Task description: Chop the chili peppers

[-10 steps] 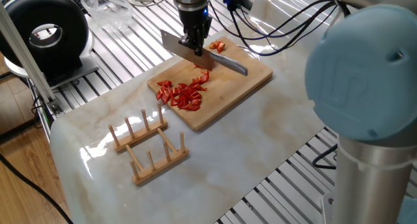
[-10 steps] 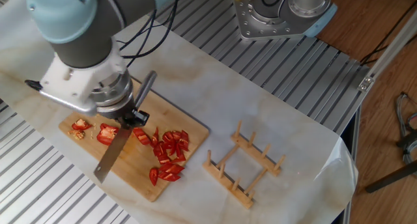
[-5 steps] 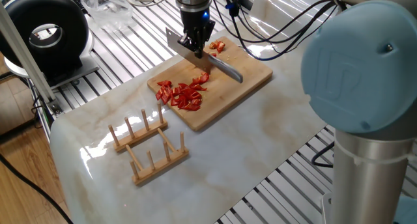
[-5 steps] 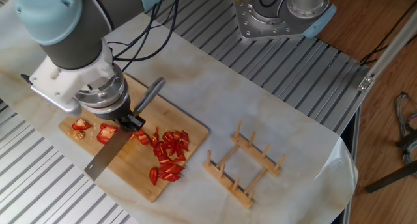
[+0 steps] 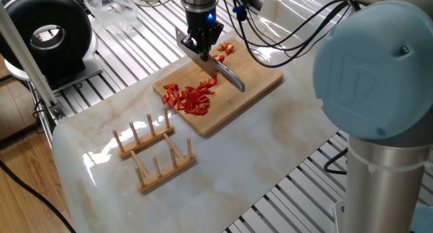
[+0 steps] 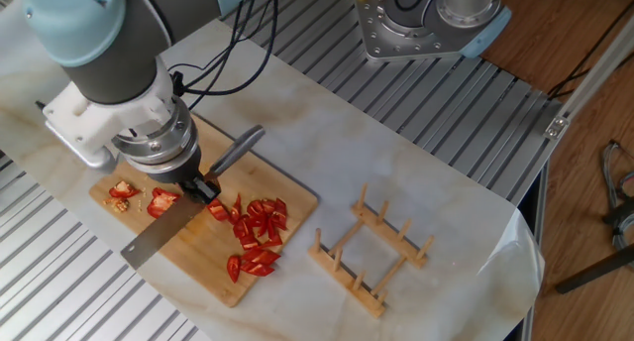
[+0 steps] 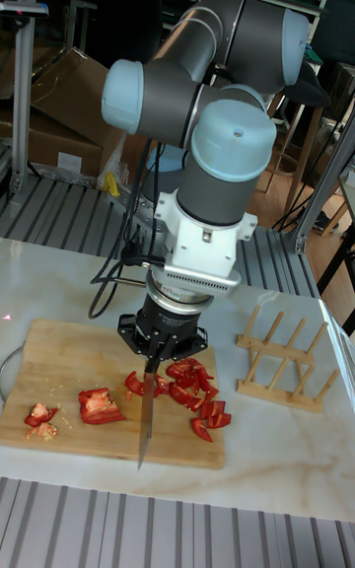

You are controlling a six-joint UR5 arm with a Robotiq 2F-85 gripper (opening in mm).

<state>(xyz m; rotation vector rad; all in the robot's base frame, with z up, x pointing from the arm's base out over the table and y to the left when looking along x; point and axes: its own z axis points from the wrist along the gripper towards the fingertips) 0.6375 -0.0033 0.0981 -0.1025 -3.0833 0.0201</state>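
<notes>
Tall fixed view puts the cutting board [image 7: 59, 351] nearest. On its near right part lies a heap of small cut chili peppers [image 7: 192, 390]; left of the heap sit a larger red chunk [image 7: 101, 406] and some tiny bits [image 7: 39, 415] by the board's left end. Between heap and chunk the knife [image 7: 145, 410] hangs blade-down over the board, grasped by the top of its blade near the handle in the clenched gripper [image 7: 163, 339]. Right of the board stands a wooden rack [image 7: 279, 359].
</notes>
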